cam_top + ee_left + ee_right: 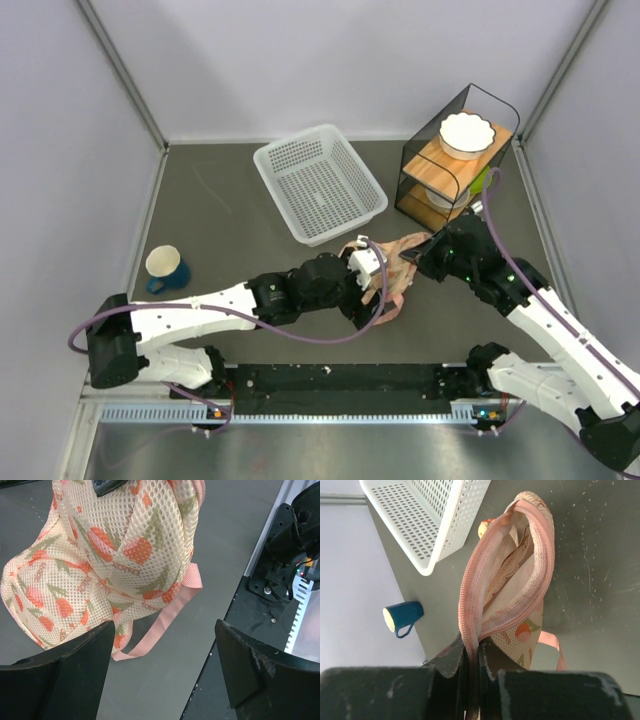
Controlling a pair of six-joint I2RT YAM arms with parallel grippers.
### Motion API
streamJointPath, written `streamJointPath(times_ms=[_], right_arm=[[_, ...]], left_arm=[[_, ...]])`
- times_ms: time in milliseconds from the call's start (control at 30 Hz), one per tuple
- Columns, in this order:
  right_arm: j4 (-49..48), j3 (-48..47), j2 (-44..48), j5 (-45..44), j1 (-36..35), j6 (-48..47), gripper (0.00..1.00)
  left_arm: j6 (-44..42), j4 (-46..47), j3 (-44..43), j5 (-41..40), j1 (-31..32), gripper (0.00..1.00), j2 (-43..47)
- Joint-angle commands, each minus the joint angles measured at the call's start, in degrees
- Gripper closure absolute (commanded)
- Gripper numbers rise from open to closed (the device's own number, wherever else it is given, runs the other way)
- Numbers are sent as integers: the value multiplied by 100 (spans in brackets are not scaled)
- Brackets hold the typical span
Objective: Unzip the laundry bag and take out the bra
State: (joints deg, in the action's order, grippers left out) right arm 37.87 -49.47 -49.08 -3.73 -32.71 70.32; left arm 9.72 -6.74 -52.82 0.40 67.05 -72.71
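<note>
R gripper pinches laundry bag at zip trim; L gripper spread, empty. Risk: thin trim may slip out if tugged.

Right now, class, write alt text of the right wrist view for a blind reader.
The right pincer is shut on the pink zip trim of the laundry bag, whose mouth gapes open above it. A white perforated basket and a blue mug sit on the grey table at the frame's left.
</note>
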Motion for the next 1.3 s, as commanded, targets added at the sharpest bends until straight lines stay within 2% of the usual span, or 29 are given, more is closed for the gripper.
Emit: streamJointPath(times_ms=[0,300,533,667,800,833,900,933,1033,1133,1167,1267], right_arm=[[10,8,153,-216,28,87,100],[28,34,127,-225,19,122,100],[72,52,197,-234,28,139,100],[98,52,171,-155,19,148,100],[115,69,153,-146,19,183,100],[98,87,162,-155,28,183,100],[124,122,171,-137,28,210,100],[116,140,179,-128,19,218,100],[116,131,153,-102,19,236,100],[124,122,179,-102,28,245,100],[116,122,171,-111,19,236,100],[116,157,179,-137,19,245,100]], left_arm=[[-40,622,123,-524,124,13,28],[619,1148,-141,-1051,589,10,-454],[365,1210,-211,-1991,801,8,-946],[294,1289,-203,-2298,810,11,-1105],[338,1307,-220,-2835,810,32,-1202],[408,1246,-281,-2861,801,41,-1193],[426,1272,-282,-2853,801,47,-1123],[461,1289,-247,-2853,801,55,-1097],[487,1351,-176,-2949,801,67,-1044],[479,1246,-194,-3020,801,85,-1035],[479,1193,-203,-3020,801,100,-1035],[426,826,-273,-2889,793,100,-921]])
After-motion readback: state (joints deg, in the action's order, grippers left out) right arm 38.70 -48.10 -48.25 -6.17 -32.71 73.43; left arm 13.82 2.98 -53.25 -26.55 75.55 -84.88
